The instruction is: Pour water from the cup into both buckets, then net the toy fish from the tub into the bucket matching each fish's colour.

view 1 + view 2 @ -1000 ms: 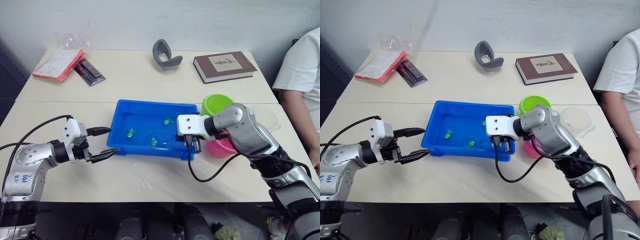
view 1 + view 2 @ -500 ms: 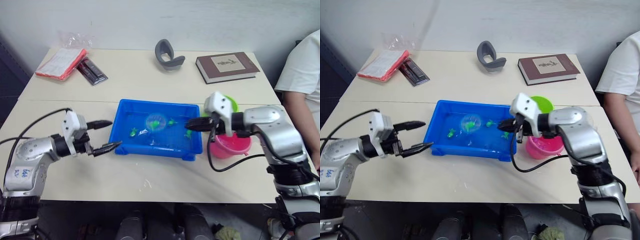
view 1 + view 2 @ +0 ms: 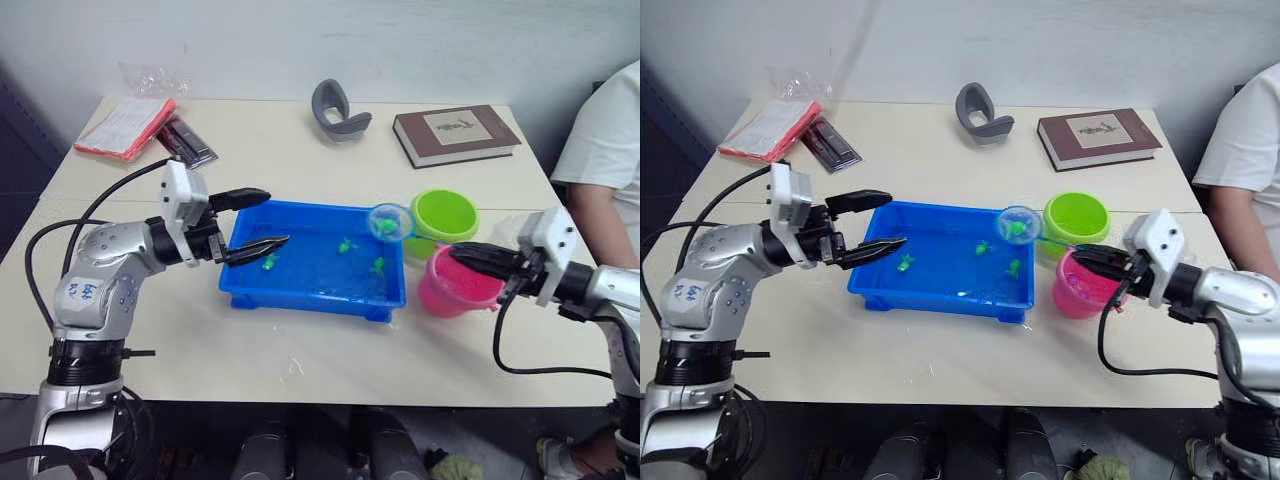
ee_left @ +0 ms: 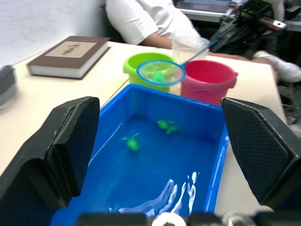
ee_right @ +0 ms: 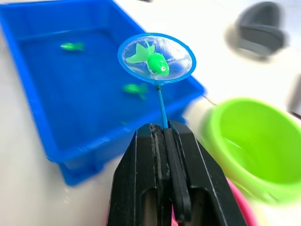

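The blue tub (image 3: 312, 268) sits mid-table holding green toy fish (image 3: 378, 265). Just beside its right end stand the lime green bucket (image 3: 444, 216) and pink bucket (image 3: 455, 284). The left gripper (image 3: 252, 220) hovers spread over the tub's left end. The right gripper (image 5: 162, 136) clamps the net (image 5: 156, 58), which holds a green fish (image 5: 153, 60) above the tub's right edge.

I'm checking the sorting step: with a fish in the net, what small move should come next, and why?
Probably carry the net sideways over the green bucket and tip it. The right pincer holds its handle, a green fish lies in the mesh, and the hoop hangs above the tub's rim, just short of that bucket.
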Robot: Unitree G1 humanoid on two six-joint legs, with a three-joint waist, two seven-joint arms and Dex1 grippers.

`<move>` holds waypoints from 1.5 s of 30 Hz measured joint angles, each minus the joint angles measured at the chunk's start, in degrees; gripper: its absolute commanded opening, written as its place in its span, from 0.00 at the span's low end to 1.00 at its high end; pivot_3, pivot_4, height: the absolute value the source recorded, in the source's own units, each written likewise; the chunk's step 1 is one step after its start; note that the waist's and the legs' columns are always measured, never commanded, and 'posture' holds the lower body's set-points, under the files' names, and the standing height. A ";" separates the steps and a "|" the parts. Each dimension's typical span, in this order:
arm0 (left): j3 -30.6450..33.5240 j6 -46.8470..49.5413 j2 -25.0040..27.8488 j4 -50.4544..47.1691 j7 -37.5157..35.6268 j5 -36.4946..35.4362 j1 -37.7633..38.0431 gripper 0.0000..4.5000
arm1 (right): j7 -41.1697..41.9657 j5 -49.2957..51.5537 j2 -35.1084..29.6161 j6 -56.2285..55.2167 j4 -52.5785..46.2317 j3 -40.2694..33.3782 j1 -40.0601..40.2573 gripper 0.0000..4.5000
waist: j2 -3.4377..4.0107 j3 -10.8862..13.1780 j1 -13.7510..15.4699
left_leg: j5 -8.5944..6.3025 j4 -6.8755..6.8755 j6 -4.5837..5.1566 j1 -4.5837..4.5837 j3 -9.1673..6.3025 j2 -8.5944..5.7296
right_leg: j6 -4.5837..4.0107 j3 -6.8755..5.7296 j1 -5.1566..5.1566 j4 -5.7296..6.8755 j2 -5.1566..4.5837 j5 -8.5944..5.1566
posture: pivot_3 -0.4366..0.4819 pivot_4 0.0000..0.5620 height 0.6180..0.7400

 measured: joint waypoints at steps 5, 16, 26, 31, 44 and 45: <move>-1.45 -0.08 -1.11 1.96 -1.06 0.18 -1.13 0.98 | -2.80 -0.53 -3.25 -3.65 3.70 -4.63 1.27 0.00 | 0.00 0.00 0.07 | 0.03 0.02 0.02 0.01 0.00 -0.01 | 0.00 0.02 0.00 0.02 -0.01 0.00 | 0.48 0.27 1.00; -4.65 -0.81 -3.74 3.31 -1.86 1.91 -2.49 0.98 | -11.12 -13.53 -7.72 -24.57 16.62 -1.16 -0.47 0.00 | 0.00 0.00 -0.03 | 0.09 0.02 -0.01 0.03 0.04 -0.02 | 0.03 0.08 0.00 0.05 -0.01 0.02 | 0.48 0.27 1.00; -4.46 -1.79 -4.21 3.32 -0.79 2.74 -1.14 0.98 | -21.70 -28.20 -8.95 -45.14 24.85 6.12 -2.99 0.00 | 0.01 0.00 -0.02 | 0.13 0.03 -0.04 0.05 0.03 0.00 | 0.03 0.10 0.00 0.07 -0.02 0.02 | 0.48 0.27 1.00; -4.24 -2.53 -4.17 3.31 -0.62 2.92 -0.71 0.98 | -29.10 -38.50 -13.34 -51.45 27.20 9.15 -3.07 0.00 | 0.01 0.00 0.00 | 0.14 0.05 -0.02 0.04 0.02 -0.01 | 0.03 0.11 0.00 0.08 -0.07 0.02 | 0.48 0.27 1.00; -4.24 -3.78 -4.50 3.18 0.72 3.32 0.44 0.98 | -45.34 -54.95 -19.19 -61.57 31.74 14.55 -4.13 0.00 | 0.01 0.00 -0.13 | 0.19 0.05 -0.08 0.05 0.04 0.01 | 0.03 0.16 0.00 0.12 -0.04 0.01 | 0.48 0.27 1.00; -4.24 -3.87 -4.53 3.19 0.71 3.33 0.43 0.98 | -45.70 -55.19 -19.41 -62.20 31.71 14.88 -4.17 0.00 | 0.01 0.00 -0.13 | 0.19 0.05 -0.09 0.06 0.03 0.01 | 0.03 0.15 0.00 0.12 -0.04 0.01 | 0.48 0.27 1.00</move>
